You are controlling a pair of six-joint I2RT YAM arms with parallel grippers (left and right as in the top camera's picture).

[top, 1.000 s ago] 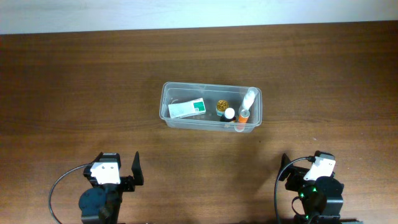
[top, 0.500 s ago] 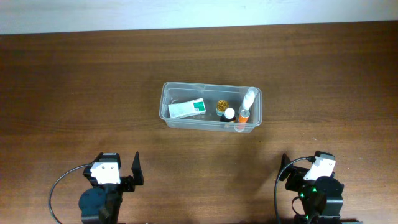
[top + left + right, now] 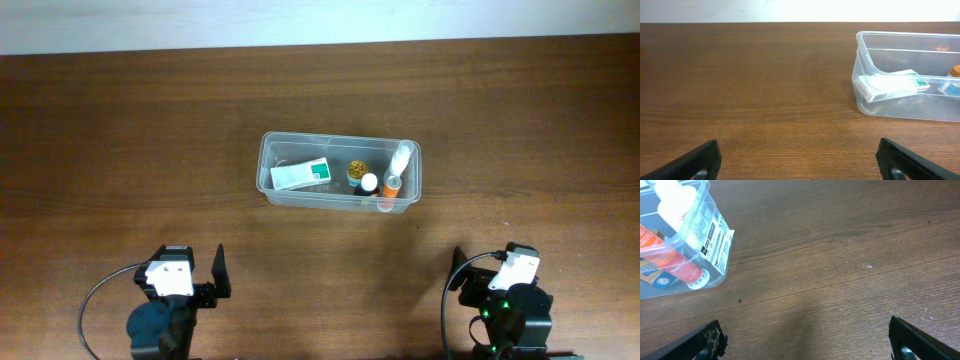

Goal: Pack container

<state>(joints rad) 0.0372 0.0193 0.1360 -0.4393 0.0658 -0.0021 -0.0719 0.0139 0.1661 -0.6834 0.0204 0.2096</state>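
The clear plastic container (image 3: 268, 172) stands on the wooden table at mid-table. Inside it lie a white-and-green flat box (image 3: 301, 175), a small gold-capped jar (image 3: 357, 170), a small white-capped bottle (image 3: 369, 183), an orange tube (image 3: 391, 186) and a white bottle (image 3: 401, 156). The container also shows in the left wrist view (image 3: 862, 55) at the right, and its corner in the right wrist view (image 3: 715, 235) at the top left. My left gripper (image 3: 800, 162) is open and empty near the front edge, well short of the container. My right gripper (image 3: 807, 342) is open and empty at the front right.
The container carries a printed label (image 3: 714, 237) on its end wall. The pale wall edge (image 3: 320, 20) runs along the far side of the dark wooden table (image 3: 120, 130).
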